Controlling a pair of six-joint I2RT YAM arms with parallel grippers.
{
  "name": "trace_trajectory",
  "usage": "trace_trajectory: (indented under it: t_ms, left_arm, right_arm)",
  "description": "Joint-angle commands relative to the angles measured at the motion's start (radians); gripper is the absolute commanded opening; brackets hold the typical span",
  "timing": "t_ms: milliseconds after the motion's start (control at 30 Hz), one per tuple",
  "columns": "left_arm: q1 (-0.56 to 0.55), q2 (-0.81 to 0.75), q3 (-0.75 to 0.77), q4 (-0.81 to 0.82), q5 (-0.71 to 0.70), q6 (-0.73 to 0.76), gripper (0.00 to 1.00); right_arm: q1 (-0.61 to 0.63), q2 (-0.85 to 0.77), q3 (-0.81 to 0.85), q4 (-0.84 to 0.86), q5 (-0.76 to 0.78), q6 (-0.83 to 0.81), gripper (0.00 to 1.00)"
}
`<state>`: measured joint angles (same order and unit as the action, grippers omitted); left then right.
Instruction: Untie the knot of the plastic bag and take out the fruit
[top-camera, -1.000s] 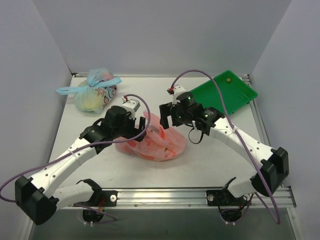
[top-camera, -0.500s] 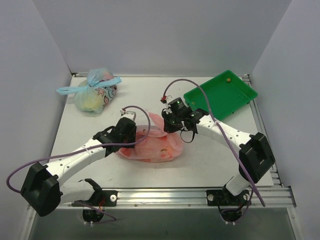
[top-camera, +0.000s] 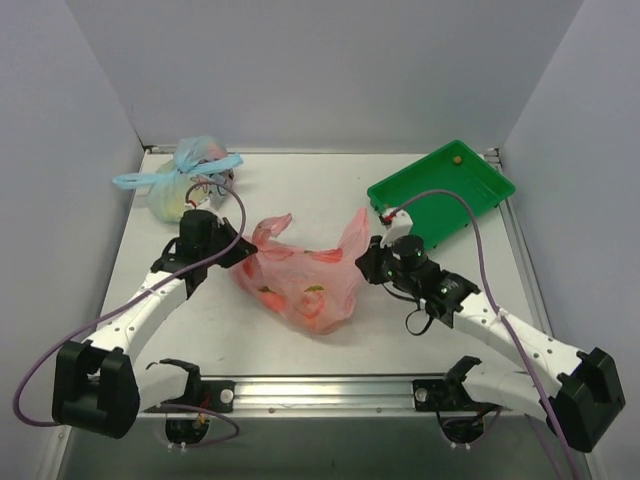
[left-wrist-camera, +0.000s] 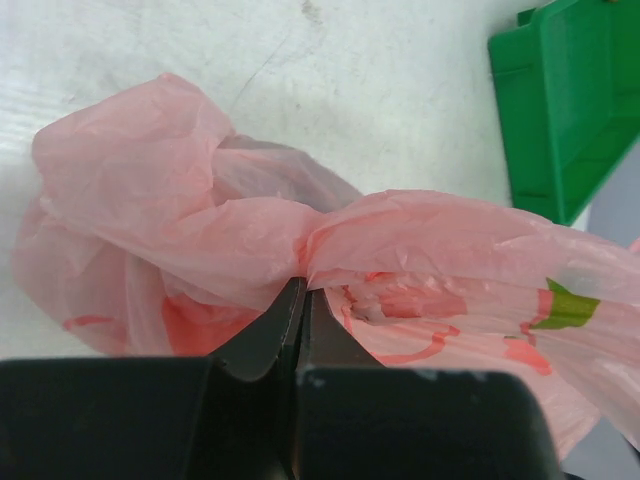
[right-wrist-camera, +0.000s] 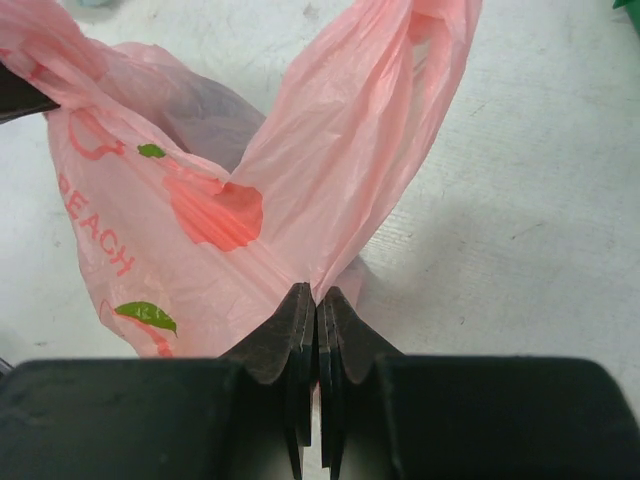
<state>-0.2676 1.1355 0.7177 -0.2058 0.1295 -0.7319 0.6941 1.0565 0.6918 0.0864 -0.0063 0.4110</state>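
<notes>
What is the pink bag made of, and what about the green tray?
The pink bag looks like thin, soft plastic film. It crinkles, bunches up where it is pinched, and lets a little light through. The green tray looks like hard, smooth plastic. Its walls stay straight and it shines a bit, though it could be painted metal.

Plastic bag (top-camera: 300, 285) lies at the middle of the bench (top-camera: 310, 195), between the two arms. Left end effector (top-camera: 243, 255) sits at its left edge, right end effector (top-camera: 363, 263) at its right edge (both touching the film). Tray (top-camera: 450, 195) stands at the right rear corner; second tied bag (top-camera: 185, 195) at the left rear, well apart
</notes>
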Motion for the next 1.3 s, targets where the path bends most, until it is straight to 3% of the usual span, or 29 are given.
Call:
trace_trajectory:
  t_ms: [0, 167, 267, 433, 533, 567, 633, 667, 767, 867, 933, 1100, 1267]
  left_arm:
    - [0.1, 0.139, 0.121, 0.121, 0.106, -0.032, 0.0]
    - [0.134, 0.274, 0.255, 0.175, 0.258, -0.021, 0.0]
    - [0.137, 0.265, 0.266, 0.228, 0.311, 0.011, 0.0]
    - [0.137, 0.175, 0.224, 0.162, 0.266, 0.118, 0.0]
    - [0.136, 0.087, 0.162, 0.088, 0.197, 0.182, 0.0]
    - [0.139, 0.046, 0.149, 0.065, 0.179, 0.199, 0.0]
    - [0.137, 0.009, 0.128, -0.001, 0.128, 0.247, 0.0]
    - [0.139, -0.023, 0.126, -0.02, 0.119, 0.264, 0.01]
    - [0.137, -0.083, 0.105, -0.053, 0.093, 0.313, 0.04]
    - [0.137, -0.115, 0.101, -0.06, 0.094, 0.336, 0.04]
    - [0.139, -0.121, 0.103, -0.053, 0.105, 0.341, 0.04]
    - [0.139, -0.123, 0.095, -0.052, 0.148, 0.339, 0.04]
    - [0.14, -0.091, 0.095, -0.052, 0.171, 0.33, 0.04]
  right_arm:
    - [-0.021, -0.085, -0.063, 0.065, 0.129, -0.011, 0.0]
    - [0.033, -0.089, -0.064, 0.061, 0.014, -0.104, 0.0]
    - [0.131, -0.081, -0.039, 0.029, -0.101, -0.181, 0.0]
    - [0.375, 0.034, 0.066, -0.138, -0.104, -0.287, 0.0]
    - [0.471, 0.134, 0.165, -0.256, -0.061, -0.324, 0.14]
    - [0.484, 0.166, 0.217, -0.287, -0.063, -0.328, 0.26]
    - [0.495, 0.181, 0.27, -0.361, -0.067, -0.33, 0.41]
    - [0.495, 0.181, 0.291, -0.379, -0.067, -0.328, 0.52]
    - [0.492, 0.166, 0.406, -0.462, -0.048, -0.34, 0.69]
    - [0.463, 0.172, 0.529, -0.537, -0.021, -0.345, 0.76]
    - [0.417, 0.175, 0.604, -0.568, -0.026, -0.325, 0.76]
    - [0.146, 0.23, 0.709, -0.571, -0.144, -0.279, 0.73]
    - [0.036, 0.394, 0.787, -0.524, -0.302, -0.265, 0.67]
